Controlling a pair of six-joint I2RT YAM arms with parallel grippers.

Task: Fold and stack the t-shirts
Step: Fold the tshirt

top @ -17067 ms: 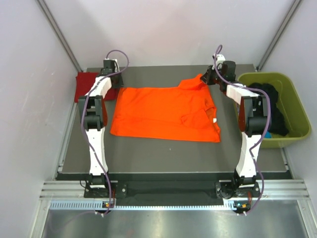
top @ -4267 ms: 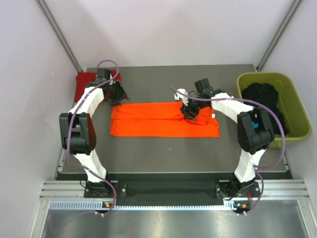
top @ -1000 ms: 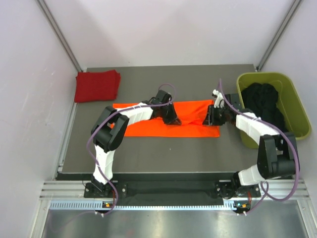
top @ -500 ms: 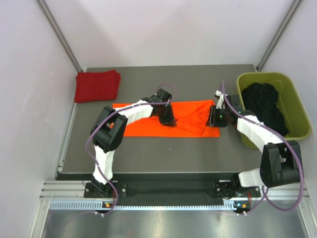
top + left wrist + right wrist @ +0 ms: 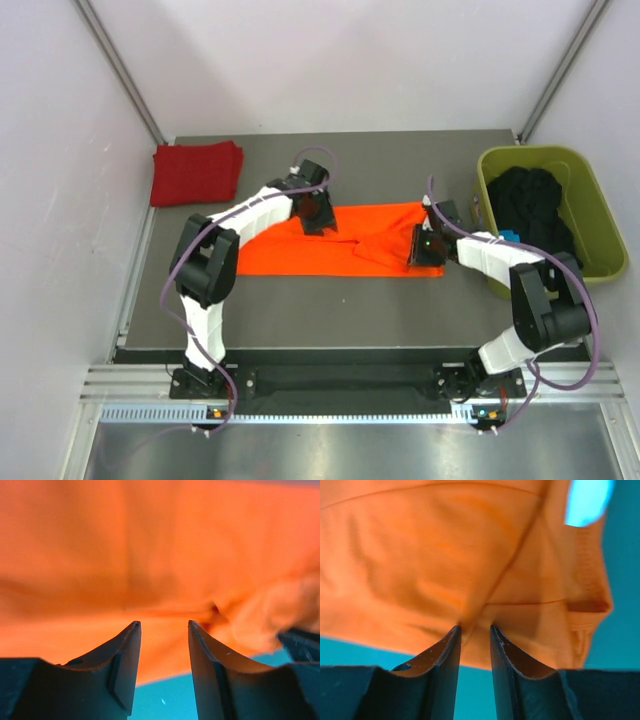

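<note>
So, you're partway through. The dark red t-shirt (image 5: 195,173) lies folded into a compact square at the far left corner of the table (image 5: 330,310), well apart from both arms, and that one looks done. The orange t-shirt (image 5: 290,255) lies across the middle of the table as a long, narrow band, folded lengthwise. Its left part is flat and its right part is rumpled, with a raised crease running in from the right end.

Your left gripper (image 5: 320,218) sits at the band's far edge, a little left of its middle. In the wrist view its jaws stand apart with nothing between them and orange cloth just beyond the tips, so it grips nothing. Your right gripper (image 5: 420,252) is at the band's right end, by the near corner. Its jaws are partly open, though creases in the cloth run to the tips, so I judge it is not closed on the orange t-shirt.

What's left, by my reading, is to bring the right end across to shorten the band, perhaps fold it once more to match the red square, then stack it on the dark red t-shirt. The olive-green tub (image 5: 530,152) at the right edge holds dark clothing (image 5: 535,205); you can't tell from here whether that includes shirts.
</note>
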